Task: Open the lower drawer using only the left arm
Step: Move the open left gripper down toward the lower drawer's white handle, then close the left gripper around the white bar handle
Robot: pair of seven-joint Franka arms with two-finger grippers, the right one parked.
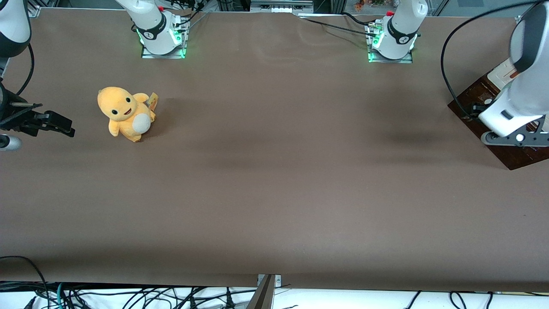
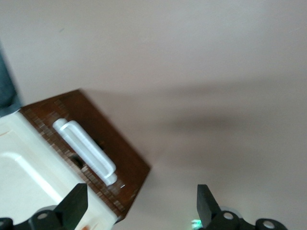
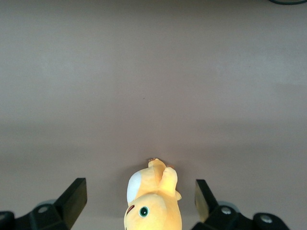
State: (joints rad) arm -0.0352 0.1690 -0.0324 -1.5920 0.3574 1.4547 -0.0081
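The left arm (image 1: 521, 81) is hanging over the lower drawer (image 2: 103, 143) at the table's (image 1: 274, 180) working-arm edge, its gripper (image 2: 141, 203) spread wide, grasping nothing, above the white handle (image 2: 85, 152).

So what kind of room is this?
Probably a robot lab: robot arms bolted to a brown table, cables along its edge. The left arm's open tool hovers above a white-handled drawer.
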